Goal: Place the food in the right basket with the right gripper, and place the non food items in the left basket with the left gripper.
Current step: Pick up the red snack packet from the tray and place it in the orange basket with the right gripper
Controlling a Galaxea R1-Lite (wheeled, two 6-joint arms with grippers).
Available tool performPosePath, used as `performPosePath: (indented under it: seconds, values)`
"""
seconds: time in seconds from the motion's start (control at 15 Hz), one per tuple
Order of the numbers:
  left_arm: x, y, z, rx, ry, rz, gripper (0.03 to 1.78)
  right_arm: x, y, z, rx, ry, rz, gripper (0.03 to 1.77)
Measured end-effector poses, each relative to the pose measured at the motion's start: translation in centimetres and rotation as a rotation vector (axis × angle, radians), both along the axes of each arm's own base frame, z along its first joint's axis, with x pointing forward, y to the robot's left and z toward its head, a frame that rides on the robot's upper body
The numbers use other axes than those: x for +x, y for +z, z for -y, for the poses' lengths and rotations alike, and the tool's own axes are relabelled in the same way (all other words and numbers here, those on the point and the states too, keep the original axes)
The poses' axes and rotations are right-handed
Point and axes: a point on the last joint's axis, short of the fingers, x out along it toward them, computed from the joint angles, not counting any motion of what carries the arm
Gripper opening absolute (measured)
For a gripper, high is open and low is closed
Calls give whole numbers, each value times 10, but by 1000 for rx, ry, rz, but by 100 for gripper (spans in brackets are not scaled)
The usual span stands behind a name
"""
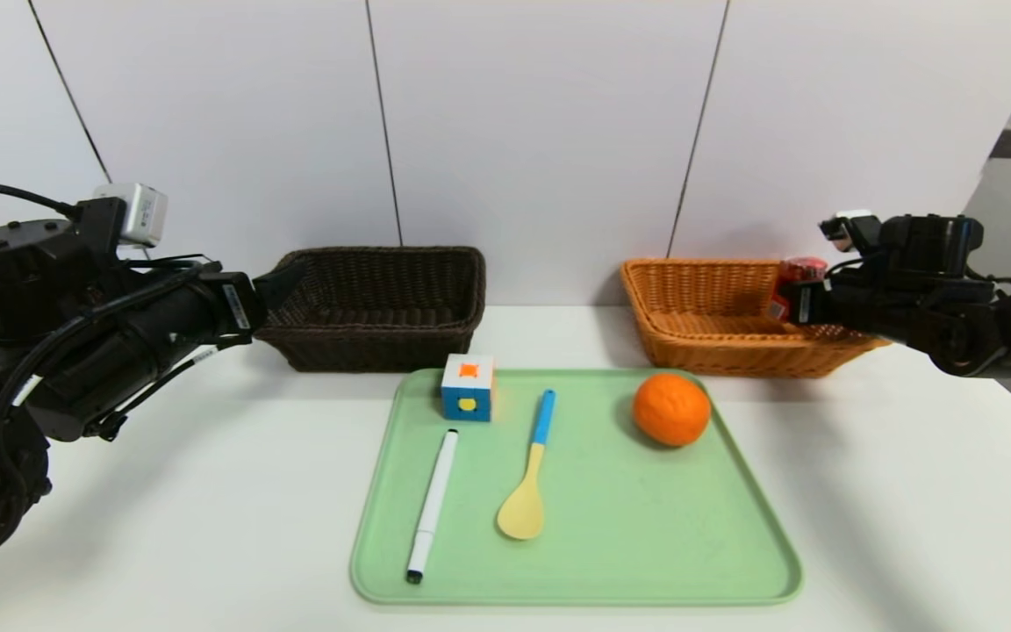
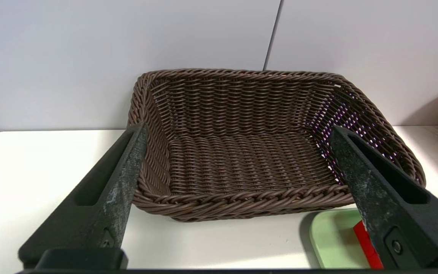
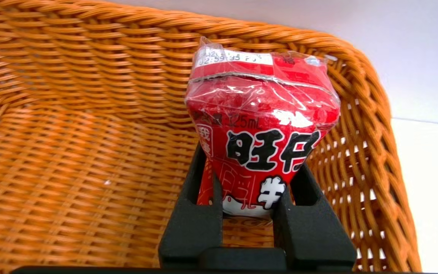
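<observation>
My right gripper [image 1: 808, 303] [image 3: 251, 167] is shut on the red drink carton [image 1: 797, 279] [image 3: 261, 121] and holds it inside the orange-tan right basket [image 1: 707, 351] [image 3: 70, 171], above its floor near one end wall. The round orange fruit [image 1: 671, 409] lies on the green tray [image 1: 646, 544]. Also on the tray are the multicoloured cube [image 1: 468, 388], the yellow spoon with a blue handle [image 1: 530, 474] and the white marker [image 1: 432, 503]. At the left end of the dark brown left basket [image 1: 383, 256] [image 2: 242, 198], my left gripper [image 1: 282, 281] [image 2: 238, 129] hangs open with nothing in it.
Both baskets stand against the white back wall, with bare white table between them. The tray sits in front of them at the table's middle, and one of its corners [image 2: 333, 236] shows in the left wrist view.
</observation>
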Motion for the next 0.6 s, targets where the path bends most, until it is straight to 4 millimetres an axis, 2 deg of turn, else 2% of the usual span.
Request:
performPosePath:
  seconds: [0.2,0.4,0.6]
  values:
    - [1,-1,0,0,1,-3,169,4,-1,-3,-13,-37,3,39]
    - [2,-3,0,1,0,-10,169,6,-2,-4,-17,-40,12,82]
    - [3,-3,0,1,1,-10,169,5,1,-5,-18,-38,15,110]
